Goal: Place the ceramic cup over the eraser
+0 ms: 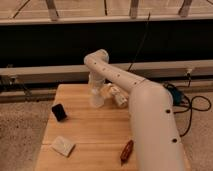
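We find the gripper [96,88] at the table's [80,131] far middle, directly over the ceramic cup [96,100]. From cup to eraser [59,111] the wood lies bare, an open lane. The figurine [118,95] crowds the cup's other side, and the arm [150,115] covers the table's right part in view. The beige pad [63,146] and red-brown object [127,151] lie near the front edge — well apart from that lane.

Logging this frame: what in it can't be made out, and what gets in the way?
Camera view only:
- The gripper is at the back of the table, directly over the ceramic cup. Both are white and blur together, so grasp or contact is unreadable.
- The figurine is partly hidden by the arm.
- The table's right side is covered by the arm.
- The eraser is too small to show surface detail.
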`<action>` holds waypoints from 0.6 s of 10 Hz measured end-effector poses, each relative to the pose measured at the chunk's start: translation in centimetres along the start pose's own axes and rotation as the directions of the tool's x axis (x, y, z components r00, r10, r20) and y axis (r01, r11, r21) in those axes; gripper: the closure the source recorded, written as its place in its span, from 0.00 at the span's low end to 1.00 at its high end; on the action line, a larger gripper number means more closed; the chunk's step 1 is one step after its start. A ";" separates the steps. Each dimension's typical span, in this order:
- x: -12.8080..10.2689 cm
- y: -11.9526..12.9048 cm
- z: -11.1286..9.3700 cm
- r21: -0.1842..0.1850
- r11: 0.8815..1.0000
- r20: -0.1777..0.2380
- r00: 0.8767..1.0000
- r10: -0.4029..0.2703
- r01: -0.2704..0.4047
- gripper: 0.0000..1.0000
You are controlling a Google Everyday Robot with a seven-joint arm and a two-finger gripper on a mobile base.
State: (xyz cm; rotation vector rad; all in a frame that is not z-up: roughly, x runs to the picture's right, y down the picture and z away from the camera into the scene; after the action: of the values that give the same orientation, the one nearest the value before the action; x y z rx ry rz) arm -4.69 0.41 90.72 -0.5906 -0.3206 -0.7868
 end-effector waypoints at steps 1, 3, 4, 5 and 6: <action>0.2 -0.1 0.2 -0.009 1.000 0.003 1.000 -0.004 0.004 0.30; 0.2 -0.2 0.5 -0.026 1.000 0.018 1.000 -0.008 0.008 0.50; 0.1 -0.1 0.7 -0.043 0.999 0.043 0.999 -0.009 0.010 0.62; 0.0 -0.1 0.8 -0.046 0.999 0.050 0.999 -0.010 0.013 0.70; -0.1 -0.1 0.8 -0.047 0.999 0.052 0.999 -0.013 0.016 0.80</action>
State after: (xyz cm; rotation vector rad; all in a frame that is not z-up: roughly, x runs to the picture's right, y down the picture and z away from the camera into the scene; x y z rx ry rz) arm -4.84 0.89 91.31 -0.6550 -0.3551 -0.7956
